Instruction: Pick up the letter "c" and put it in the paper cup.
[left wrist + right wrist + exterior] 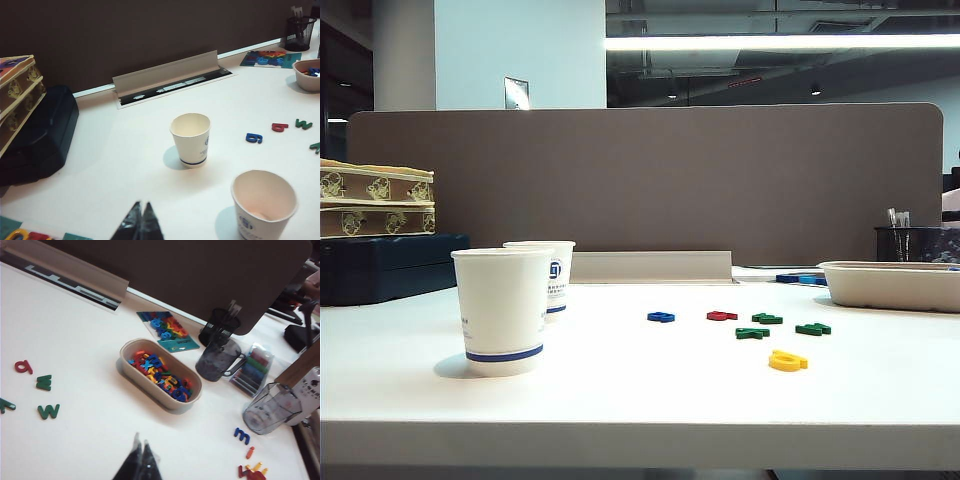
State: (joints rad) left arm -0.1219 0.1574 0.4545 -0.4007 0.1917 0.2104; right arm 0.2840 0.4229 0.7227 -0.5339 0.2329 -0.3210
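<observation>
Both sets of jaws are pinched shut and hold nothing. The left jaws (141,223) hang over the near edge of the desk (640,395), with the cup (257,227) close by. The right jaws (140,461) hang over bare desk near the tray (131,347). Neither shows in the exterior view.

No orange c lies anywhere on the desk. A faint orange-pink patch on the cup's floor is probably the c (256,215), though it is too washed out to be sure. If so, the drop is made and only the retreat is left. For that, keep the jaws shut, stay high, and swing wide of the cup's rim and the tray so nothing tips.

Counts:
- Two cups: the cup in front and the logo cup (552,275) just behind it.
- Six loose letters beside them: one blue (660,317), one red (721,316), one yellow (787,361) and three green (767,319).
- One tray, heaped with letters.
</observation>
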